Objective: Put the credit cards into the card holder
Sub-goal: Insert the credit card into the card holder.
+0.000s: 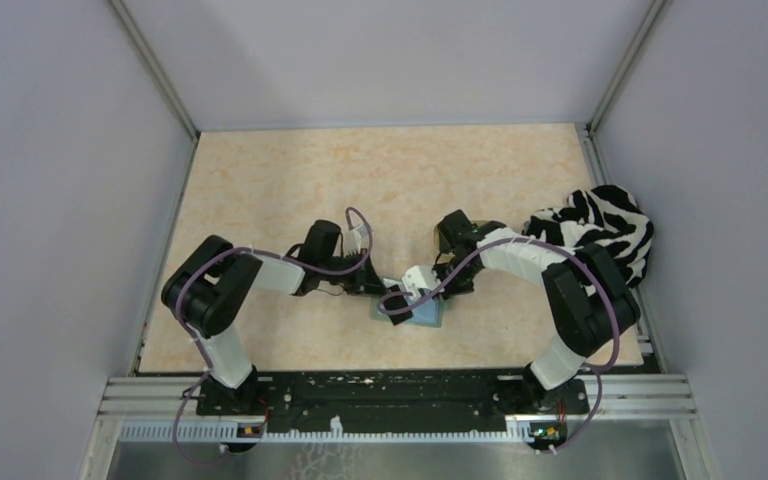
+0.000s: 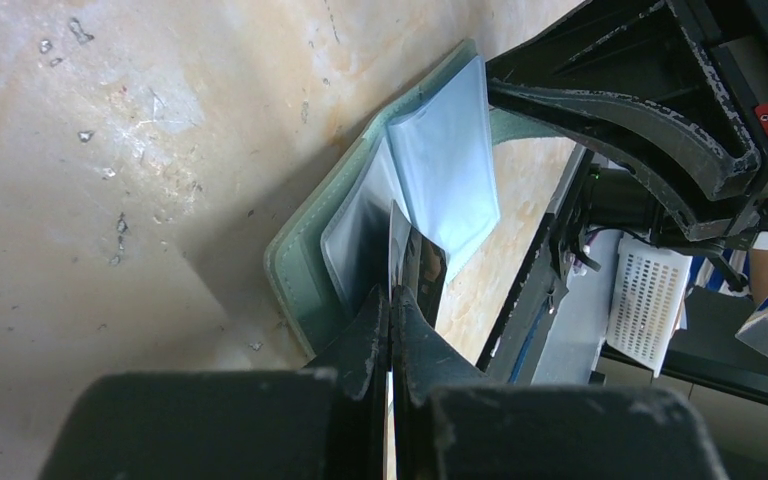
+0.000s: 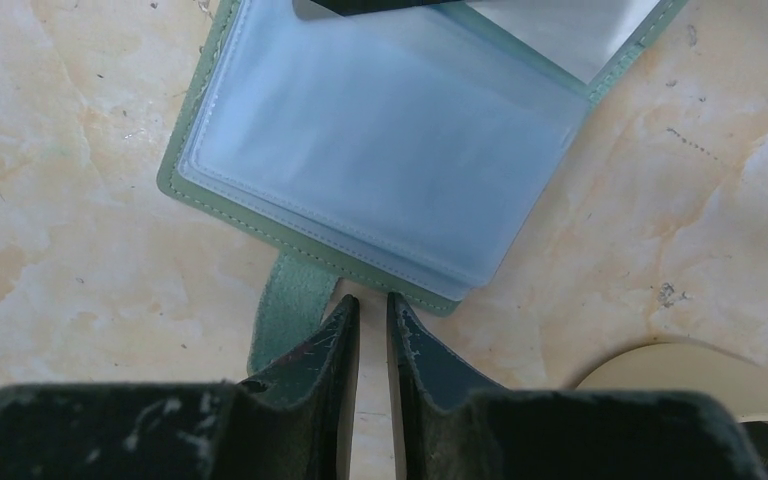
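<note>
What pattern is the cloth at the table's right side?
Cloth: black-and-white zebra stripes, top external view.

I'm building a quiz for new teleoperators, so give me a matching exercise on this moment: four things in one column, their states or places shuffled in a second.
Things:
1. left pincer
2. right pincer
3. card holder
4. striped cloth

States or places:
A. lying open on the table, clear sleeves showing
B. bunched at the table's right edge
C. shut on a thin dark card
D. jaws a narrow gap apart, tips at the green strap

Pairs: 1-C, 2-D, 3-A, 4-B
</note>
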